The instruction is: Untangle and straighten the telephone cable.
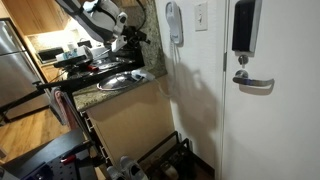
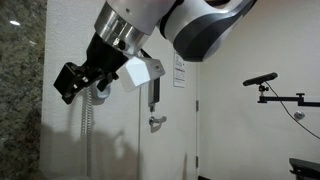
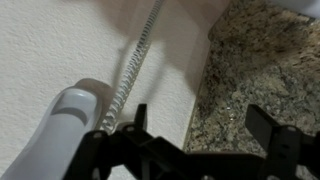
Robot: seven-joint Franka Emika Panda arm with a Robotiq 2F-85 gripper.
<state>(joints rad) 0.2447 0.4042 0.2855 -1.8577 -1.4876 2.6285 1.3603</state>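
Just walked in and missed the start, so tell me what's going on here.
A robot arm has brought its gripper up to the white handset on the wall. The jaws stand open with nothing between them. The coiled telephone cable runs along the wall close beside one finger, not gripped. In an exterior view the cable hangs down the wall below the gripper, so the straightening does not look done yet.

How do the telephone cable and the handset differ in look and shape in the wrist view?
The telephone cable is thin; the handset is far thicker. The cable is a ribbed coil; the handset is smooth and rounded. The cable stretches across the wall; the handset shows only a blunt end. Both are pale.
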